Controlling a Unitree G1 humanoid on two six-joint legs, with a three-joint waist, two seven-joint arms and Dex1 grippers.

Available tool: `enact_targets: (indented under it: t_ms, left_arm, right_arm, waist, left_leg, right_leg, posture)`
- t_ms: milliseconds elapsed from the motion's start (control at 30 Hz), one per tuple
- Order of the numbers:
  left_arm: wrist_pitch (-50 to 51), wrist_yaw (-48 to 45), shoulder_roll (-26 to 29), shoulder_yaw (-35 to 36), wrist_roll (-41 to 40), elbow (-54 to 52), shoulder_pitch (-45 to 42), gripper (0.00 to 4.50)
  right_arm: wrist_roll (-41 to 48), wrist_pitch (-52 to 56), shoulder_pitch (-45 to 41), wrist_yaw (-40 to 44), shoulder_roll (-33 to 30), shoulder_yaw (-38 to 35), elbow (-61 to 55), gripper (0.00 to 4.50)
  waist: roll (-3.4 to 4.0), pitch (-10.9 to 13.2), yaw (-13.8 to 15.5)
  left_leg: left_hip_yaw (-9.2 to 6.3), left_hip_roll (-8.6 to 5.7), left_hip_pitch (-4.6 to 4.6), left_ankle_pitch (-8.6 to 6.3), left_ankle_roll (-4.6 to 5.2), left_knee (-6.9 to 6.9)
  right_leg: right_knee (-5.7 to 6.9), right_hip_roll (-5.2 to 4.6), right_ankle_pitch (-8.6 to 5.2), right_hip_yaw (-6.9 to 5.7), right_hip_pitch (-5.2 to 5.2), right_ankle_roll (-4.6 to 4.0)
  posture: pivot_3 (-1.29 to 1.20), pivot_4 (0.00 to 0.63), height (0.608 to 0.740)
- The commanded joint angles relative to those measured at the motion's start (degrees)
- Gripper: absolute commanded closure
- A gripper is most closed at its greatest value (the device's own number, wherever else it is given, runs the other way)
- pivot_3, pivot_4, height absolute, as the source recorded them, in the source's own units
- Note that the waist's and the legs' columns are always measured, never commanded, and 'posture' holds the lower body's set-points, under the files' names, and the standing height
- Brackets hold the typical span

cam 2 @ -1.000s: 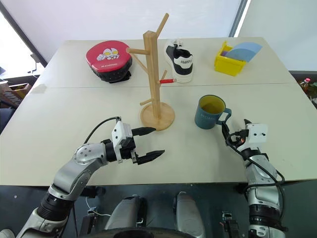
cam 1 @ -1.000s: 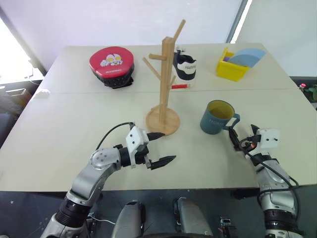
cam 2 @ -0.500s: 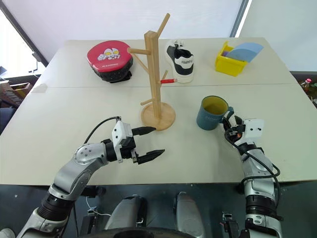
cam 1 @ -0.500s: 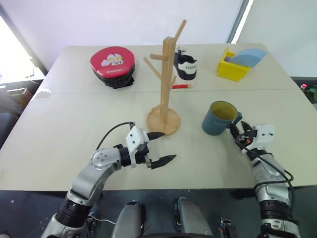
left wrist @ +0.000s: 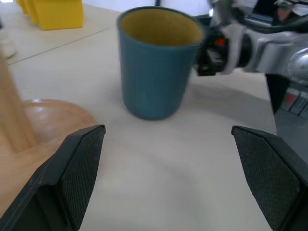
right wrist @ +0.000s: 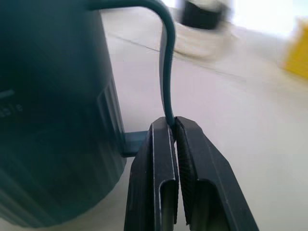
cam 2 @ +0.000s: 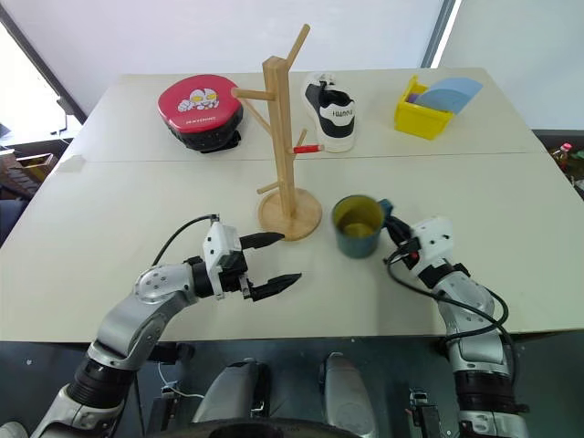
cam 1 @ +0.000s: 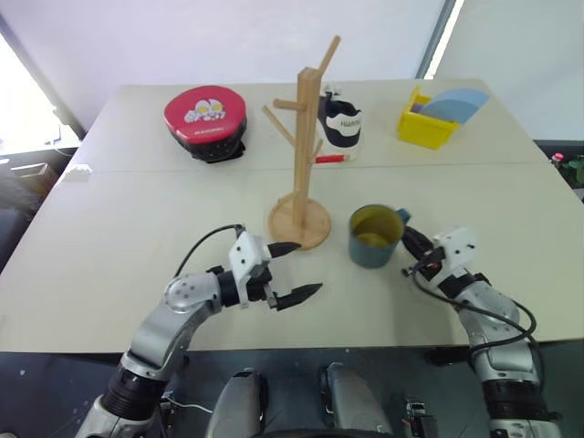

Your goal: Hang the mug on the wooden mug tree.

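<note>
1. The shoe point(cam 1: 341, 124) at the far side of the table point(cam 1: 109, 237) carries dark lettering on its white side, too small to read. The red round case point(cam 1: 206, 114) shows a cartoon figure and a line of pale print, also unreadable. Faint pale letters sit on the mug's point(cam 1: 372, 236) blue wall in the right wrist view.
2. The mug sits just right of the mug tree's point(cam 1: 303, 160) round base, upright, close to it but apart. A broad bare stretch of table lies to the left of the tree, and a strip in front of the mug runs to the near edge.
3. The mug's yellow inside looks empty. The yellow bin point(cam 1: 427, 121) at the far right corner holds a pale blue curved sheet point(cam 1: 456, 103).
4. The right gripper point(right wrist: 172, 126) is pinched together on the mug's thin loop handle point(right wrist: 166, 72).
5. The left gripper point(cam 1: 294, 271) hovers in front of the tree's base, fingers spread apart, holding nothing.
</note>
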Motion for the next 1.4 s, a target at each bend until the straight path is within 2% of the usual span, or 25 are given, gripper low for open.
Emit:
enact_targets:
  t_ms: [33,200,467,767,1400]
  left_arm:
    - [-2.04,-0.12,1.63,4.46,-0.43,1.07,0.75,0.0]
    - [-2.86,-1.51,3.48,8.69,-2.11,2.76,0.54,0.0]
    - [0.2,-3.3,5.63,14.62,-7.45,2.08,-0.83,0.0]
    - [1.28,-3.12,6.82,15.08,-8.21,0.38,-0.89,0.0]
    - [3.38,-0.34,6.23,15.72,-11.13,-4.84,-1.54,0.0]
  right_arm:
    - [-2.5,0.48,-1.26,2.09,-3.16,2.82,-11.98,4.43]
    - [-1.83,6.53,-6.71,1.68,-4.59,3.48,-17.88,4.43]
    - [2.1,12.89,-14.5,1.86,-5.12,1.08,-17.13,4.43]
    - [3.79,14.11,-20.35,3.51,-6.0,0.88,-13.99,4.43]
    - [-1.09,13.6,-29.46,5.87,-2.98,9.23,-3.0,4.43]
  waist:
    - [-0.02,0.0,0.12]
    - [-0.07,0.03,0.23]
    - [-0.1,0.05,0.22]
    - [-0.1,0.05,0.18]
    - [-0.1,0.05,0.13]
  left_leg:
    - [-0.02,0.01,0.0,0.0,0.0,0.0]
    - [-0.07,0.02,-0.01,0.0,0.0,0.06]
    - [-0.08,-0.02,-0.09,0.0,0.0,0.07]
    - [-0.08,-0.02,-0.08,0.0,0.0,0.06]
    - [-0.08,-0.01,-0.1,0.0,-0.01,0.05]
  right_leg:
    - [0.01,0.03,0.0,-0.02,-0.01,0.0]
    - [-0.01,0.04,-0.01,-0.1,0.03,0.0]
    - [-0.06,-0.11,-0.01,-0.11,0.01,0.0]
    - [-0.05,-0.13,0.0,-0.09,0.01,-0.01]
    - [-0.06,-0.19,0.0,-0.08,-0.01,-0.02]
  posture:
    - [0.0,0.15,0.735]
    - [0.0,0.15,0.735]
    - [0.0,0.15,0.735]
    - [0.0,0.15,0.735]
    - [0.0,0.15,0.735]
